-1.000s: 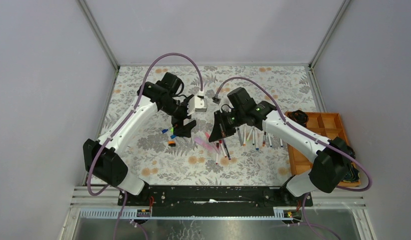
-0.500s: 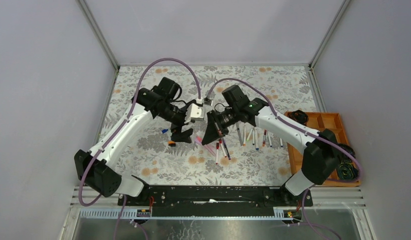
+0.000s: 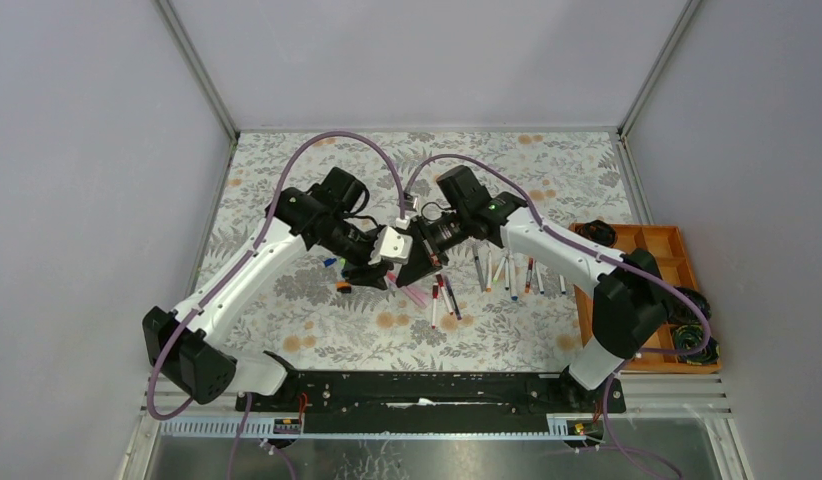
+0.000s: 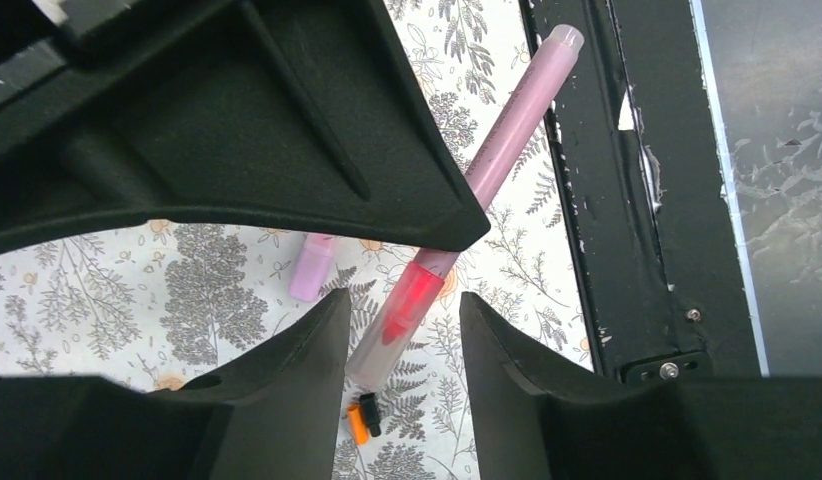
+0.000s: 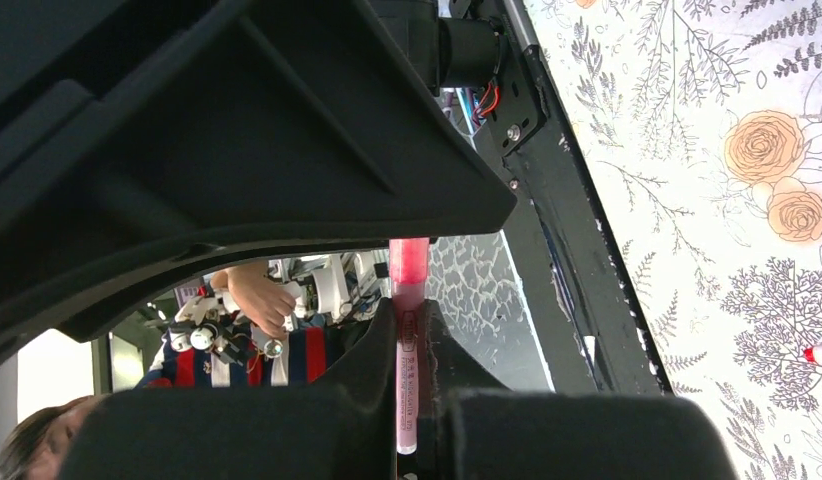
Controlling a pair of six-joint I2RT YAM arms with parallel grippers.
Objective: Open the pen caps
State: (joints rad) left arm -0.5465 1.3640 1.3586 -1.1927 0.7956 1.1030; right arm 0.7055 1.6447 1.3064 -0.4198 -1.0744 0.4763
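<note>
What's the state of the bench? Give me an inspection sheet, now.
Surface: floral cloth, flat.
Job's things: pink pen held aloft, cap on; other pens in a row on the cloth; loose caps left of them.
Clutter: orange tray at right edge, dark items inside.
Claws: right claw shut on pink pen; left claw open, astride the cap.
Cables: purple cables arch over both arms.
Surroundings: grey walls.

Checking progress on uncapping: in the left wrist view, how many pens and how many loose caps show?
Pens: 2 (held pink pen, partly hidden pink pen)
Loose caps: 2 (orange cap, black cap)
Total: 4
</note>
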